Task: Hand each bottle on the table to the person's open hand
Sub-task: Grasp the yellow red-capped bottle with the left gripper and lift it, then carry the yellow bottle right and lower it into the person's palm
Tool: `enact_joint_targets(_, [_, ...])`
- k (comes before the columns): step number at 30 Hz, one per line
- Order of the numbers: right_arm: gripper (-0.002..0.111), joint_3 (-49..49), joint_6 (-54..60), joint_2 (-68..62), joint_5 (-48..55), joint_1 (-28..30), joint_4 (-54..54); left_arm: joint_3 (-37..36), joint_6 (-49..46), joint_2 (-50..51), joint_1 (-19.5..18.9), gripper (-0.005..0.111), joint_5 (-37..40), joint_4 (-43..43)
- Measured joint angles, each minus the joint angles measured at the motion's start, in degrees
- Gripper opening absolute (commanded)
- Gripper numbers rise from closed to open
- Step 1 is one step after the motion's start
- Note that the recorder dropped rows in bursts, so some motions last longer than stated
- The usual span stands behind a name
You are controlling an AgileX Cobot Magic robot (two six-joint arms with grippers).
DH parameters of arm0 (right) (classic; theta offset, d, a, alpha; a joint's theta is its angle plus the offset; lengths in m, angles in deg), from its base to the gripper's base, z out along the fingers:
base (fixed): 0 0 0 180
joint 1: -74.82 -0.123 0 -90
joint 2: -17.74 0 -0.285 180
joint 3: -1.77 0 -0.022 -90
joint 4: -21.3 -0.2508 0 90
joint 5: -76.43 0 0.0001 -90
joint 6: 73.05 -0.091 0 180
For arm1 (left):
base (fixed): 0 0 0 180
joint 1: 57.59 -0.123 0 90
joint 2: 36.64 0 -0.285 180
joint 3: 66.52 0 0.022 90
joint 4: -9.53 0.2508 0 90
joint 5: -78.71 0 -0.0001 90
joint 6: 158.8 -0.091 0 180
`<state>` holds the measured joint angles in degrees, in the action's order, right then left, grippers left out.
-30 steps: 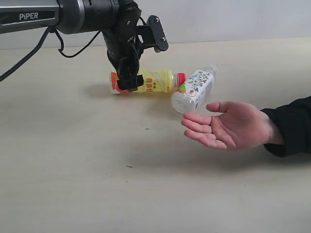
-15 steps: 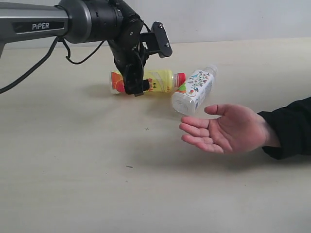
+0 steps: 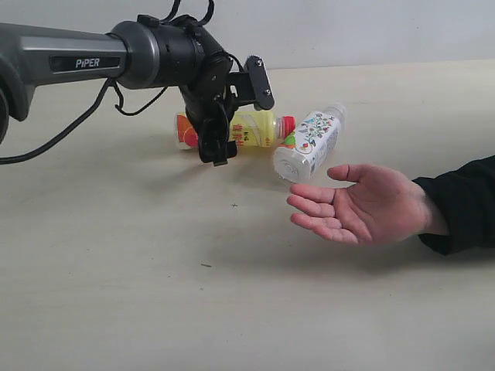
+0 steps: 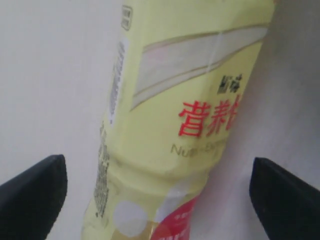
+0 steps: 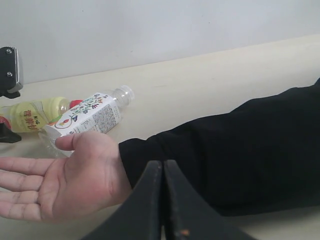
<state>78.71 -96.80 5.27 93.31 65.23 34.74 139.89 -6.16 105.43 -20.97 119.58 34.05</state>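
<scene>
A yellow bottle [image 3: 259, 127] with a red cap lies on its side on the beige table [image 3: 139, 278]. My left gripper [image 3: 216, 147] hangs over its left part, open. In the left wrist view the yellow bottle [image 4: 170, 125] fills the gap between the two black fingertips [image 4: 35, 192] without touching them. A clear white-capped bottle [image 3: 311, 143] with a green-white label lies just right of it. The person's open hand [image 3: 360, 205] waits palm up beside that bottle. My right gripper [image 5: 163, 170] is shut and empty, near the black sleeve. Both bottles are in view.
A black-sleeved forearm [image 3: 464, 201] reaches in from the right edge. A grey wall [image 3: 371, 31] runs behind the table's far edge. A few dark specks [image 3: 205, 265] dot the surface.
My left arm has shifted right and lower along the yellow bottle. The person's hand has barely moved.
</scene>
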Motion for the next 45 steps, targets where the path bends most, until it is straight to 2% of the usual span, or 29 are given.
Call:
enact_joint_targets(13, [0.000,0.0,0.0,0.0,0.0,0.0,0.0,0.0,0.1,1.9,0.0,0.094,-2.3,3.9])
enact_joint_targets(15, [0.000,0.0,0.0,0.0,0.0,0.0,0.0,0.0,0.1,1.9,0.0,0.090,-2.4,4.0])
enact_joint_targets(17, [0.000,0.0,0.0,0.0,0.0,0.0,0.0,0.0,0.1,2.0,0.0,0.079,-2.6,4.1])
enact_joint_targets(18, [0.000,0.0,0.0,0.0,0.0,0.0,0.0,0.0,0.1,2.0,0.0,0.059,-2.6,4.1])
enact_joint_targets(19, [0.000,0.0,0.0,0.0,0.0,0.0,0.0,0.0,0.1,2.4,0.0,0.050,-2.5,4.1])
enact_joint_targets(20, [0.000,0.0,0.0,0.0,0.0,0.0,0.0,0.0,0.1,2.6,0.0,0.027,-2.2,4.2])
enact_joint_targets(21, [0.000,0.0,0.0,0.0,0.0,0.0,0.0,0.0,0.1,2.9,0.0,0.018,-1.6,4.4])
enact_joint_targets(22, [0.000,0.0,0.0,0.0,0.0,0.0,0.0,0.0,0.1,2.9,0.0,0.000,-1.1,4.3])
enact_joint_targets(28, [0.000,0.0,0.0,0.0,0.0,0.0,0.0,0.0,1.3,2.9,0.0,0.000,1.3,4.2])
enact_joint_targets(34, [0.000,0.0,0.0,0.0,0.0,0.0,0.0,-0.1,18.6,1.5,0.0,0.000,6.5,9.0])
enact_joint_targets(41, [0.000,0.0,0.0,0.0,0.0,0.0,0.0,-0.1,25.6,-3.3,0.0,0.000,14.5,10.0])
enact_joint_targets(45, [0.000,0.0,0.0,0.0,0.0,0.0,0.0,-0.1,29.3,-6.2,0.9,0.000,21.6,10.3])
